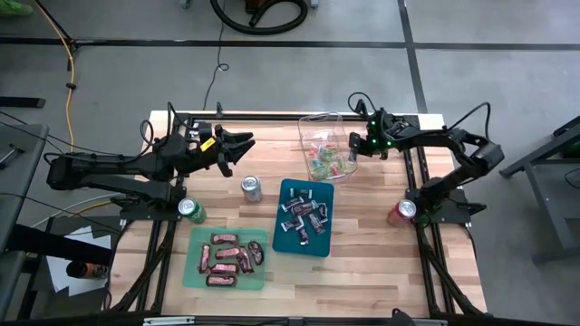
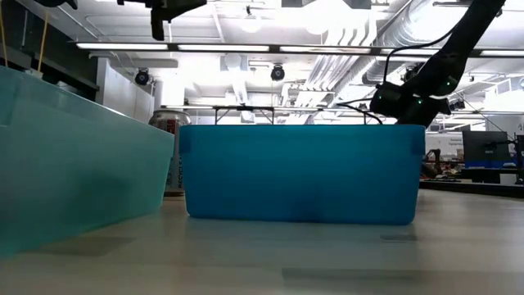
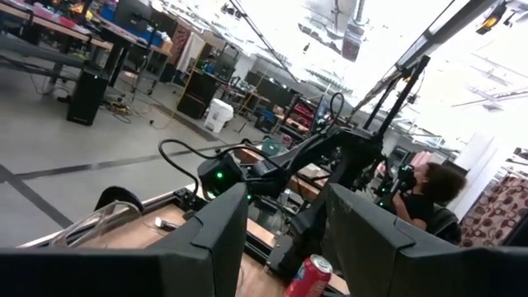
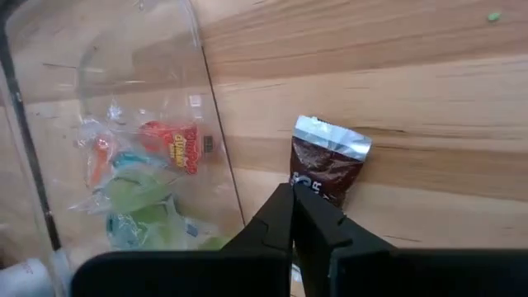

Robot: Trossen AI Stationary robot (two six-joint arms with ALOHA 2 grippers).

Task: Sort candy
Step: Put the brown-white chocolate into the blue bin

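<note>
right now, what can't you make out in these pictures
- Low view: the blue tray's wall hides what is inside it, and the green tray is cut off by the left edge.
- Right wrist view: the shut right jaws cover the brown packet's near end, so whether it is pinched or just lying there is unclear.
- High view: the wrappers in the clear tub are too small to read.

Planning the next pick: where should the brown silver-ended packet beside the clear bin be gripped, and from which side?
Probably pinch the brown packet across its narrow middle, from straight above: it seems to lie flat on the table, with the clear bin close alongside. The right pincer is nearest.
</note>
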